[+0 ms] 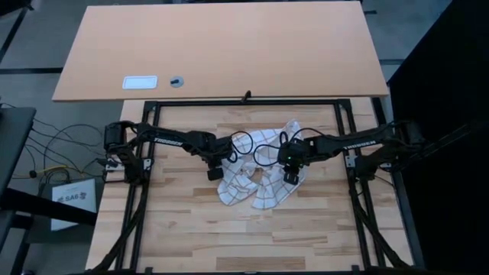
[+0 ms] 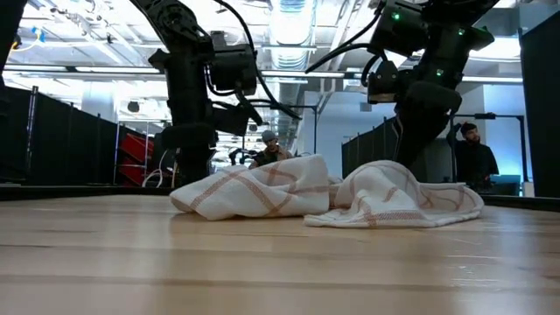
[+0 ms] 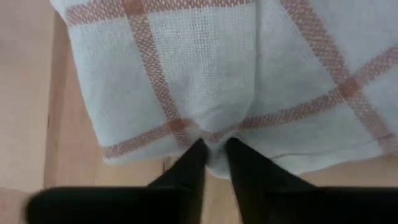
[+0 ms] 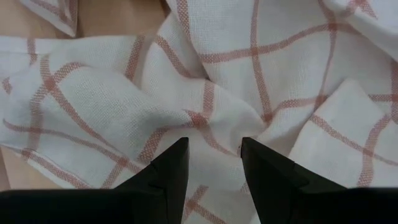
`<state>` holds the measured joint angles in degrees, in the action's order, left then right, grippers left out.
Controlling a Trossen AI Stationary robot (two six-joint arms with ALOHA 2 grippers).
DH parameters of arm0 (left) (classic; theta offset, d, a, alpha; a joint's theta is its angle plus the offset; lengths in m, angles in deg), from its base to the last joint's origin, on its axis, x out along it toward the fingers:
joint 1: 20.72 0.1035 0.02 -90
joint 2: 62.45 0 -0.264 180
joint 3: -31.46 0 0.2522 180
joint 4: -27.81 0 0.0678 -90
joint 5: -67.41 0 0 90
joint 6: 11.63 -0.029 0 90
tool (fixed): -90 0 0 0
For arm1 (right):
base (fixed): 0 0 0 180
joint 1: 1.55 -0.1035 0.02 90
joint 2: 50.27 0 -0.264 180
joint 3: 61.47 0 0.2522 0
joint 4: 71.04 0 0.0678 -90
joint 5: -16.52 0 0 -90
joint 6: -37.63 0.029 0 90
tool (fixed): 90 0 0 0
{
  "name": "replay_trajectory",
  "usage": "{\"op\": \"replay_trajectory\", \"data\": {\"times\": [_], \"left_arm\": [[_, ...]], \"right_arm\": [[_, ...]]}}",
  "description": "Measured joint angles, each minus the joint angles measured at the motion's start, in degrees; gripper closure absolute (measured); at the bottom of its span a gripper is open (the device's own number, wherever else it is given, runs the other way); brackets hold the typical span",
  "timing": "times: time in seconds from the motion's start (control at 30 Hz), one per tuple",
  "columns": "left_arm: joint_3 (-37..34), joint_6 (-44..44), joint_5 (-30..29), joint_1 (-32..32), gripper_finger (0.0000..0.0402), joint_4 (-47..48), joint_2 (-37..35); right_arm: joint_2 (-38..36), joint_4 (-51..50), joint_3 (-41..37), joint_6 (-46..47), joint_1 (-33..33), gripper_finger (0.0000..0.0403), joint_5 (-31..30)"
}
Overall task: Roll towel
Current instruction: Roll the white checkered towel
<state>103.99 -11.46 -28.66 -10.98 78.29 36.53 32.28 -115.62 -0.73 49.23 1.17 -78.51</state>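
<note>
The white towel with reddish-brown grid lines [image 1: 256, 189] lies crumpled on the middle of the wooden table; in the low view [image 2: 350, 197] it rests there in two soft humps. My left gripper [image 1: 215, 173] is at the towel's left side, shut on a bit of the cloth [image 3: 217, 74]. My right gripper [image 1: 291, 177] stands over the towel's right part, its fingers open and pointing down at the rumpled cloth [image 4: 112, 106]. My left gripper pinches a small gathered fold of the towel [image 3: 213, 138] between its two fingertips, close to a hemmed edge. The fingers come from above, pointing down. The cloth puckers toward the fingertips; the rest lies slack on the table. My right gripper: I cannot tell whether its open fingers [image 4: 177, 158] touch the cloth below them.
A black frame [image 1: 244, 102] runs around the wooden work area. Beyond it lies a lighter tabletop with a small white plate [image 1: 140, 82] and a round part [image 1: 176, 80]. Arm cables [image 1: 243, 141] loop above the towel. A person [image 2: 472, 153] stands in the room behind.
</note>
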Motion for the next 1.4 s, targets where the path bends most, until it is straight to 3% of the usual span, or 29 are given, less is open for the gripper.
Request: {"op": "replay_trajectory", "data": {"times": [0.37, 0.63, 0.87, 1.17, 1.4], "left_arm": [[5.5, -1.9, -0.5, 0.1, 0.04, 8.5, -5.8], [5.5, 2.0, -4.6, 3.0, 0.0401, 6.2, -12.1], [5.6, 2.0, -4.7, 6.2, 0.0401, 2.8, -16.8], [5.6, -2.3, -4.9, 15.8, 0.0401, 2.6, -21.0], [5.5, -8.4, -4.9, 24.7, 0.0401, 3.5, -21.0]], "right_arm": [[0.0, 10.4, 0.0, -0.9, -2.7, 0.0269, 0.6], [1.3, 17.9, 0.0, 0.4, -1.3, 0.0269, 0.5], [7.3, 34.6, 0.1, 0.7, 0.1, 0.0269, 0.6], [19.5, 37.4, 0.1, 7.4, 1.6, 0.0269, 0.3], [21.3, 37.2, 0.3, 10.6, -3.2, 0.0269, 0.0]]}}
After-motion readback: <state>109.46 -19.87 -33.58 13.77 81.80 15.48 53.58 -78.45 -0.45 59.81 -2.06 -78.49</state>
